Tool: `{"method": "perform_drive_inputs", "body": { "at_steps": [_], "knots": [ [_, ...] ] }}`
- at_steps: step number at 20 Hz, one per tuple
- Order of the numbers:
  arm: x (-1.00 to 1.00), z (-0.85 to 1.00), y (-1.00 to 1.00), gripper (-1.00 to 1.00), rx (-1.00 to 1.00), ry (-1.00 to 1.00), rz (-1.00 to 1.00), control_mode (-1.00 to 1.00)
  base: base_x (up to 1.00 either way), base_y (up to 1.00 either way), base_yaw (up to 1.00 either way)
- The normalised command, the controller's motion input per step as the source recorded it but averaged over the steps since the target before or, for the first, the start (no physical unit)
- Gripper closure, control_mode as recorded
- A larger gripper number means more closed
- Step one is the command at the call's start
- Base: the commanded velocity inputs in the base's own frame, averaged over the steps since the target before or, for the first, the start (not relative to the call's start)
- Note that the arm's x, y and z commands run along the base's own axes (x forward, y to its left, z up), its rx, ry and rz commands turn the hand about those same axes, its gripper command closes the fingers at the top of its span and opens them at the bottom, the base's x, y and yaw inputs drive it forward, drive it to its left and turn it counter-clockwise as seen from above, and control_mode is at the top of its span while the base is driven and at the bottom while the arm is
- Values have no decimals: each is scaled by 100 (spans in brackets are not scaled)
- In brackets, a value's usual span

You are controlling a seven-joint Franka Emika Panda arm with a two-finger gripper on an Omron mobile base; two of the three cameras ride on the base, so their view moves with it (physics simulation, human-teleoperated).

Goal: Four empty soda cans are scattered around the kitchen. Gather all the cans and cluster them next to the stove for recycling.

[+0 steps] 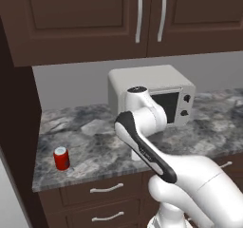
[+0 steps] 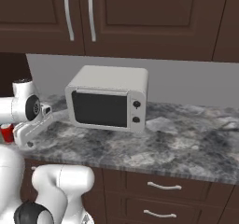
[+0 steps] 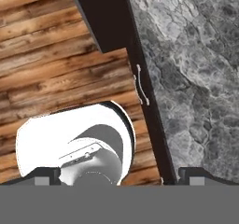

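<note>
Left base view, arm: your white arm (image 1: 156, 141) rose nearest the lens, folded over the counter front and blocking part of the toaster oven (image 1: 161, 91).
Left base view, soda can: one red soda can (image 1: 61, 158) stood upright on the granite counter (image 1: 95, 127), close to the front edge and near the left end, well apart from the oven.
Left base view, room: you had bare stone all round the can; a dark side panel (image 1: 19, 127) closed the left end, and the upper cabinets (image 1: 118, 18) hung overhead.
Right base view, can: a sliver of red (image 2: 6, 133) showed beside the arm's wrist link (image 2: 28, 120).
Right base view, advice: you would do best, by my judgement, to come at the can from above or from the front, keeping off the panel.
Hand view, claw: both finger tips (image 3: 46, 175) stood far apart at the frame's corners; the gripper (image 3: 119, 176) was released and carried nothing.
Hand view, edge: the lens looked down past the counter lip (image 3: 144, 87) to a drawer handle (image 3: 142, 85) and plank floor (image 3: 51, 45).
Hand view, advice: swing the hand over the stone before lowering.
</note>
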Motion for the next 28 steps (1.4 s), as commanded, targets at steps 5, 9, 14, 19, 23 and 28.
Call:
{"method": "perform_drive_inputs", "body": {
  "at_steps": [5, 9, 14, 19, 23, 28],
  "knots": [
    [35, 6, 50, -100, 0, -2, 11, -100, 0, 0, 0],
    [40, 0, 58, -100, 0, 0, 15, -100, 0, 0, 0],
    [31, 0, 63, -100, 0, 0, 11, -100, 0, 0, 0],
    [7, 0, 66, -100, 0, 0, 0, -100, 0, 0, 0],
    [11, 0, 64, -100, 0, 0, 0, -100, 0, 0, 0],
    [4, 0, 35, -100, 0, 0, 1, -100, 0, 0, 0]
  ]
}}
